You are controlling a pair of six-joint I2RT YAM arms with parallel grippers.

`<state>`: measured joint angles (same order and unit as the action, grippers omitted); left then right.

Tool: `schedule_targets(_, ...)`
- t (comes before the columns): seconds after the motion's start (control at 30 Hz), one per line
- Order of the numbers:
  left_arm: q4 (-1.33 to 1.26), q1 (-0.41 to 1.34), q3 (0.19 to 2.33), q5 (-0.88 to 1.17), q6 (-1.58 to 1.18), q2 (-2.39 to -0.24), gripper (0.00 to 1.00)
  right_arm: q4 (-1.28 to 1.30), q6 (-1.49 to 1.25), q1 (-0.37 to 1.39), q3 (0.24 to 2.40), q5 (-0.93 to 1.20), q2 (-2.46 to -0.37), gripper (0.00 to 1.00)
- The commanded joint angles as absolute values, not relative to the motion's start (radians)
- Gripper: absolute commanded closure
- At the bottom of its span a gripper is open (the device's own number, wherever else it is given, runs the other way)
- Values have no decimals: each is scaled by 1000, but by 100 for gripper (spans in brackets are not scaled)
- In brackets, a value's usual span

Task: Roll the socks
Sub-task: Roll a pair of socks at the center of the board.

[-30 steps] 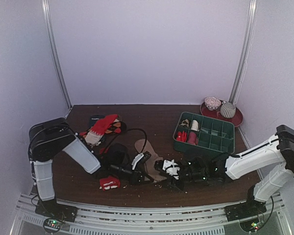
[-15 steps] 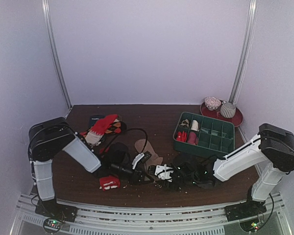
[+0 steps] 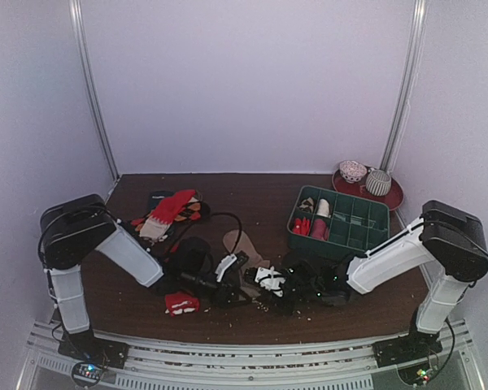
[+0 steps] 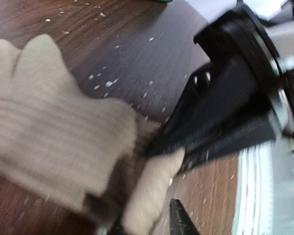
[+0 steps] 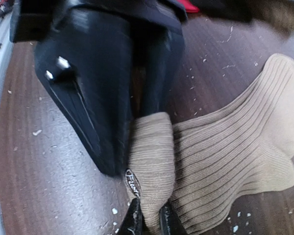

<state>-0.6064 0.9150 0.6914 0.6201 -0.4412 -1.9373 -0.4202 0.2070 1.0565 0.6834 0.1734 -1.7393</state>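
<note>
Item: tan sock (image 5: 225, 152), ribbed knit, being catalogued as lying flat on the desk (image 3: 260, 195) near its front middle, between the two arms, with one end being turned over into a short thick fold (image 5: 152, 156). The fold is being pinched at its lower edge by the right end effector (image 5: 149, 220), whose fingertips are standing narrow on it. The left end effector (image 5: 132, 142) is being held at the same fold with its jaws slightly parted; whether it is gripping cannot be told. A red rolled bundle (image 3: 181, 304) is being kept well apart, toward the left front. Handling is being judged as light, limp and unbreakable, the ribbing being grippy yet springy, so a loose roll is likely being undone once released. Hold is being advised across the full thickness of the fold, with the flat leg being pinned by the other end effector.
</note>
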Motion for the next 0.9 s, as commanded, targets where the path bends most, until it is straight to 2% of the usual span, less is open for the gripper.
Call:
schedule_targets(0.0, -323, 909, 617, 376, -277, -1748, 67, -200, 103, 985, 727, 415, -1731, 98)
schedule_targets(0.1, -335, 921, 611, 248, -153, -1582, 58, -40, 63, 942, 823, 535, -1776, 98)
schedule_targets(0.2, -397, 946, 576, 100, -52, -1451, 57, 102, 31, 908, 917, 625, -1847, 98)
schedule_targets(0.3, -533, 990, 497, 6, 49, -1353, 44, 241, 15, 891, 1006, 676, -1929, 98)
schedule_targets(0.37, -629, 991, 448, 39, 94, -1331, 33, 313, 6, 880, 1062, 738, -1977, 97)
schedule_targets(0.4, -665, 992, 431, 65, 111, -1336, 32, 341, 6, 874, 1088, 761, -1999, 97)
schedule_targets(0.57, -773, 1017, 417, 167, 126, -1481, 35, 462, 49, 849, 1180, 925, -2100, 96)
schedule_targets(0.87, -824, 1065, 507, 271, 133, -1724, 44, 533, 91, 816, 1218, 938, -2196, 95)
